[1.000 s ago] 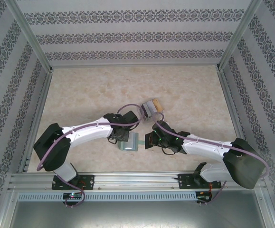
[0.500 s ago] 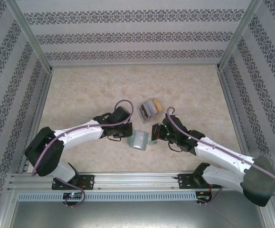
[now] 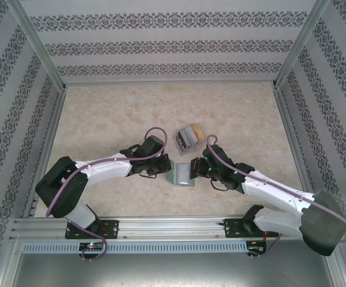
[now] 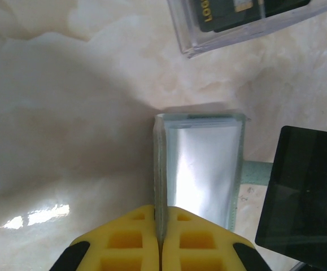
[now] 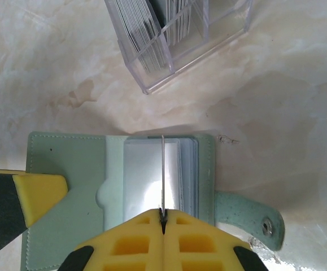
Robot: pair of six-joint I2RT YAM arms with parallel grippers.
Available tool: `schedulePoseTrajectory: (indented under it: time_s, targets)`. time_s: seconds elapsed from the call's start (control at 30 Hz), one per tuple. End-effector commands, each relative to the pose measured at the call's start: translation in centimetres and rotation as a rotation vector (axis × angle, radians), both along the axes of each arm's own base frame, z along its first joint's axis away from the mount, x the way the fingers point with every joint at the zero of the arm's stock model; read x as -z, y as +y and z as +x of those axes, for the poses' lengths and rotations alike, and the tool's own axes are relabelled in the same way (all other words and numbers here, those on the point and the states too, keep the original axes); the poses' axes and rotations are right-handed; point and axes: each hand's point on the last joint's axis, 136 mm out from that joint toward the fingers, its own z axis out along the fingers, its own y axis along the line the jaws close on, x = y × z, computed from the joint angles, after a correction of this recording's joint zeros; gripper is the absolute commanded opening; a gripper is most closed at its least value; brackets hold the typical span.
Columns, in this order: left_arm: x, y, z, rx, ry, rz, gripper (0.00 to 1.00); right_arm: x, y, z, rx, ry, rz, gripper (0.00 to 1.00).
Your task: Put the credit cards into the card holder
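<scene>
Sage-green card holder (image 3: 181, 174), tabletop centre-near: likely soft, light; left gripper (image 4: 159, 217) clenched on its cover edge. One dark credit card (image 4: 307, 192): likely stiff, slick; right gripper (image 5: 162, 215) pinching one edge.

Wallet (image 3: 181, 175) between left claw (image 3: 166, 170), right claw (image 3: 196, 170)

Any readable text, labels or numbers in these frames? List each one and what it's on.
"LOGO": pale letters turned sideways on the dark card in the clear box, running up to the frame edge.
On the card holder: no lettering.
On the dark credit card beside it: blank face.
Cards standing edge-on in the box, right wrist view: no print shows.
Top view: too small to read.
</scene>
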Motion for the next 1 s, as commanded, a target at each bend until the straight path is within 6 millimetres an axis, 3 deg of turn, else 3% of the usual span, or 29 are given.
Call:
schedulePoseTrajectory:
  time_s: [0.0, 0.37, 0.97]
  targets:
    - [0.3, 0.2, 0.4, -0.030, 0.007, -0.015, 0.00, 0.7, -0.1, 0.2, 0.012, 0.012, 0.005, 0.00]
    - [0.5, 0.5, 0.4, -0.027, 0.007, 0.013, 0.00, 1.7, -0.8, 0.1, -0.001, 0.025, -0.047, 0.00]
    - [1.1, 0.6, 0.3, -0.024, 0.020, 0.023, 0.00, 3.1, 0.7, 0.0, -0.029, 0.074, -0.004, 0.00]
